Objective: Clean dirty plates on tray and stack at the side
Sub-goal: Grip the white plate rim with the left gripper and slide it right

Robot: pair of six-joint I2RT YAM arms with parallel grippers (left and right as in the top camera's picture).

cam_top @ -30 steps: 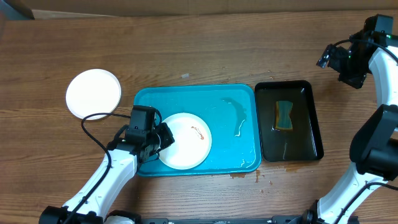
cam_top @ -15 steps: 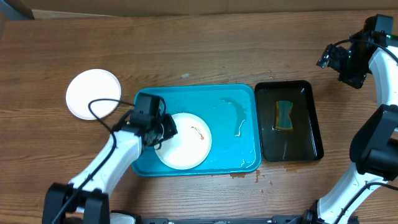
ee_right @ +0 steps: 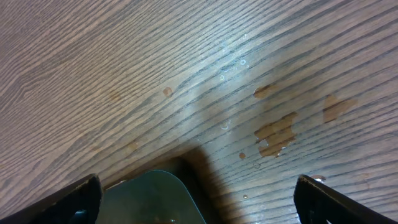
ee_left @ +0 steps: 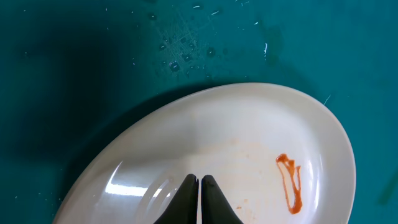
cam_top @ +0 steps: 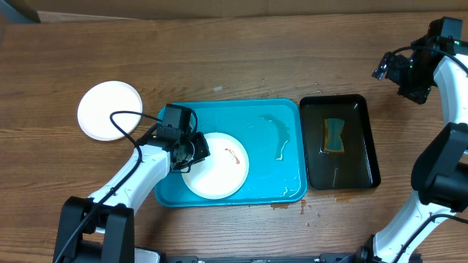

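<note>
A white dirty plate [cam_top: 216,172] with a red smear [cam_top: 235,156] lies in the turquoise tray [cam_top: 270,183], left of its middle. My left gripper [cam_top: 193,150] is shut, its tips over the plate's left inner part. In the left wrist view the shut tips [ee_left: 199,181] rest over the plate [ee_left: 236,137], left of the smear [ee_left: 290,180]. A second white plate [cam_top: 110,109] lies on the table left of the tray, with no smear showing. No pale yellow-green plate is in view. My right gripper [cam_top: 386,68] is open and empty [ee_right: 198,186], far right above the table.
A narrow black tray [cam_top: 365,157] holding water and a yellow-green sponge [cam_top: 334,136] stands right of the turquoise tray; its corner shows in the right wrist view [ee_right: 155,199]. Water pools in the turquoise tray [cam_top: 278,131]. Brown drips mark the wood [cam_top: 289,205].
My left arm has shifted slightly, its gripper staying over the plate's left part. The plate has barely shifted. The right arm has not moved.
</note>
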